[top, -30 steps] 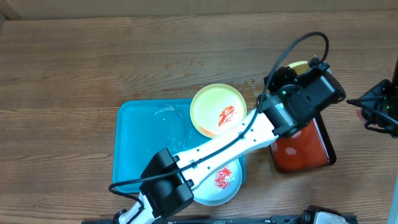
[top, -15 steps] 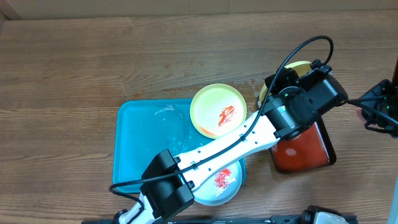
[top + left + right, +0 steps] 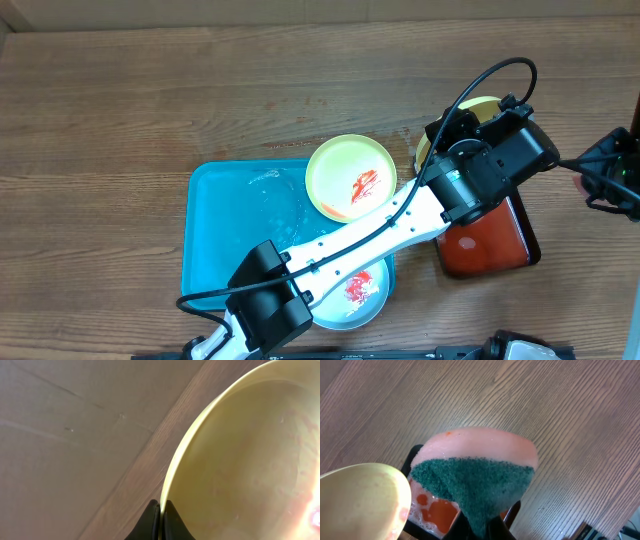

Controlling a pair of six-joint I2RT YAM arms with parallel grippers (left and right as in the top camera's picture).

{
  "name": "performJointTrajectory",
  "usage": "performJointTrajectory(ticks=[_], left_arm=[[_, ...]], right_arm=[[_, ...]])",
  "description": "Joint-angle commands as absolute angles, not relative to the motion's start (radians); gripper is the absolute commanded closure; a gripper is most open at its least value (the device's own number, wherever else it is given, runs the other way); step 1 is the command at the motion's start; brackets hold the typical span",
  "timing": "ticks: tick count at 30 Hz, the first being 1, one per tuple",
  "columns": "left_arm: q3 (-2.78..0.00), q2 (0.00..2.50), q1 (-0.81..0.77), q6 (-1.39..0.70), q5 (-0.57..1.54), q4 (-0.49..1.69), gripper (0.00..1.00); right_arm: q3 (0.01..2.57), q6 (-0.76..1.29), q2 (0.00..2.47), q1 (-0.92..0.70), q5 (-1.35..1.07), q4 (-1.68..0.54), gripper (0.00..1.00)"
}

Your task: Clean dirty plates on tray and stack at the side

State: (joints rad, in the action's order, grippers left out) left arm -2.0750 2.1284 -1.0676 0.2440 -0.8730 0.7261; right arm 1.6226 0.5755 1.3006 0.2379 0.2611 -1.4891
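My left gripper (image 3: 161,511) is shut on the rim of a pale yellow-green plate (image 3: 250,460) and holds it tilted over the black tray; in the overhead view this plate (image 3: 482,104) peeks out behind the left gripper (image 3: 462,128). The plate also shows in the right wrist view (image 3: 360,502). A second yellow-green plate (image 3: 350,178) with a red smear rests on the turquoise tray's (image 3: 215,235) far right corner. A blue-white plate (image 3: 352,292) with red smears lies at the tray's near right, partly under my left arm. My right gripper (image 3: 492,522) is shut on a green and pink sponge (image 3: 475,472); it sits at the right edge (image 3: 600,175).
A black tray (image 3: 490,240) of red liquid stands right of the turquoise tray, below the held plate; it shows in the right wrist view (image 3: 437,512). The wooden table extends to the far side and left. A cable loops over the left arm.
My left gripper has shifted slightly right with the yellow-green plate, then stayed still. The right arm and the other plates have not moved.
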Motion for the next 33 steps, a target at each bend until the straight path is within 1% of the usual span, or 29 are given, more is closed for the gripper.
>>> performJointTrajectory(ticks=[1, 33], left_arm=[[-2.106, 2.138, -1.077, 0.255, -0.902, 0.717, 0.96], [-2.106, 2.138, -1.077, 0.255, -0.92, 0.716, 0.96]], right_arm=[[1.644, 0.572, 1.292, 0.242, 0.26, -1.483, 0.96], [1.644, 0.569, 1.292, 0.242, 0.252, -1.478, 0.96]])
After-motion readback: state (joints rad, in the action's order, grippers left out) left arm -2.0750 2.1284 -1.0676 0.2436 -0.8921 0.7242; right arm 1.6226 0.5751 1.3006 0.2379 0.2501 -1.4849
